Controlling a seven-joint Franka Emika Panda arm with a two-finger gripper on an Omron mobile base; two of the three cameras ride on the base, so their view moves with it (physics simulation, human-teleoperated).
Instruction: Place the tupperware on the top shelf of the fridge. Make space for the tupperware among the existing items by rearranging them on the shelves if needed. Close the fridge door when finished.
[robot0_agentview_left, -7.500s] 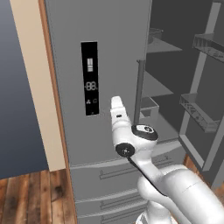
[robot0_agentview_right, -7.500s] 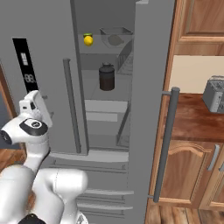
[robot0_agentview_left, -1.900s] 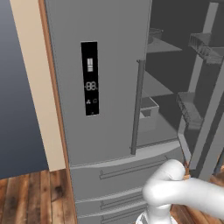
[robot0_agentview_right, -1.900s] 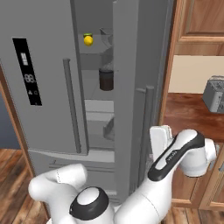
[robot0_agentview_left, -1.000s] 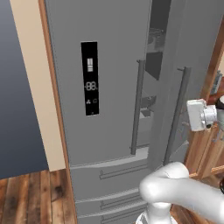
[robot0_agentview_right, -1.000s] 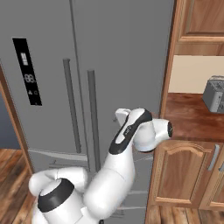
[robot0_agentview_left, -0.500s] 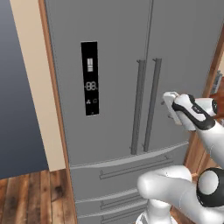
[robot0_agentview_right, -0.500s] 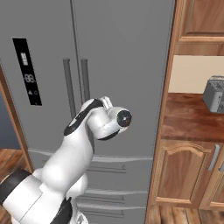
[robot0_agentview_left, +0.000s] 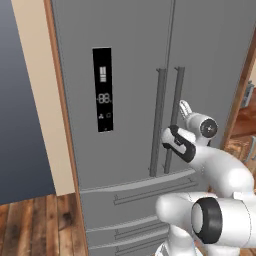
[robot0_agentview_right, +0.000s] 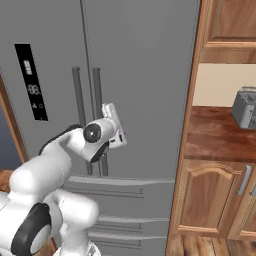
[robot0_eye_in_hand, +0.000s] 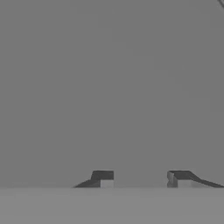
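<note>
Entry: the fridge, grey French-door unit. Both doors stand flush shut in my base views; the paired bar handles sit side by side at the centre seam, the black display panel on the far door, drawers below.

The tupperware: no sighting from here; I judge it to be behind the shut doors, unconfirmed.

Gripper: parked just off the right door face, handles just beside the jaws on the seam side. In the hand view the two dark fingertips stand apart with bare grey door panel between and ahead of them, nothing held. I read the jaws as partly open and empty; whether they touch the door I cannot tell.

Step in hand, by my judgement: the closing of the door, the last item of the task, looks complete.

Next move, by my judgement: draw the hand straight back off the panel without snagging the handles.

Surroundings: wooden counter with silver toaster, well apart from the jaws.
</note>
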